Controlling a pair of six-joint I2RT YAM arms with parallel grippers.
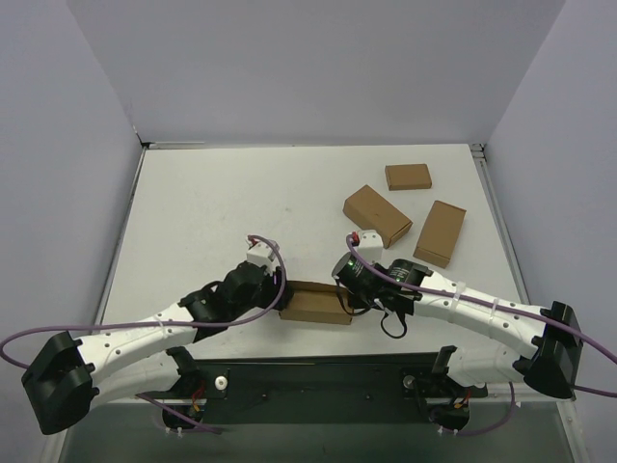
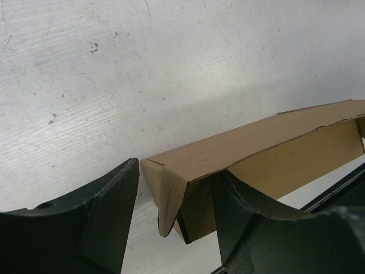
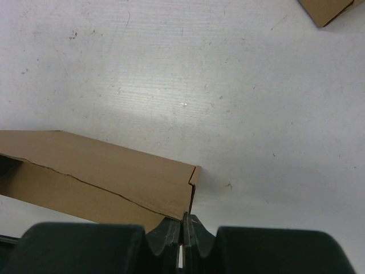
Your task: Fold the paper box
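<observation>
The top view looks down on the whole table [image 1: 212, 203] from its near edge. Both wrist views, close and low, share the paper box [image 2: 256, 142].

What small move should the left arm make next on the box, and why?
Probably ease the left fingers inward and close them on the end flap of the paper box. They stand open with that flap between them, and it bulges, not pressed flat. The right fingers appear to pinch the other end, so the box should hold steady.
</observation>
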